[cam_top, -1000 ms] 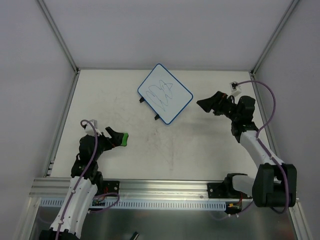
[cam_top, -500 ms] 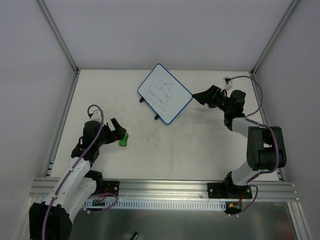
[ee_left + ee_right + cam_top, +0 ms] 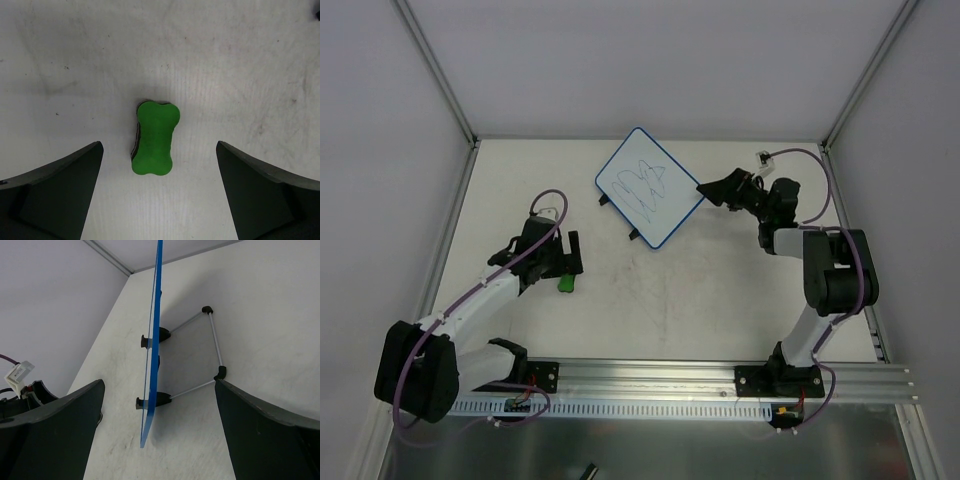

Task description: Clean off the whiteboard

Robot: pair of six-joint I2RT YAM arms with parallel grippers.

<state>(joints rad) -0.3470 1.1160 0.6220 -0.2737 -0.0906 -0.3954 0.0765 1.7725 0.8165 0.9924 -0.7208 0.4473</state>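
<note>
Standing propped on its wire stand [image 3: 216,342] at the far middle of the table [image 3: 720,300], the whiteboard [image 3: 650,187] carried dark scribbles. The right gripper [image 3: 708,192], jaws wide and holding nothing, sat just beside its right corner, so I judged a careless nudge could tip or slide the light board. The left gripper [image 3: 560,262] hung wide open and empty over the green eraser [image 3: 154,138], where an off-centre squeeze might skid it away; I saw no containers anywhere.
</note>
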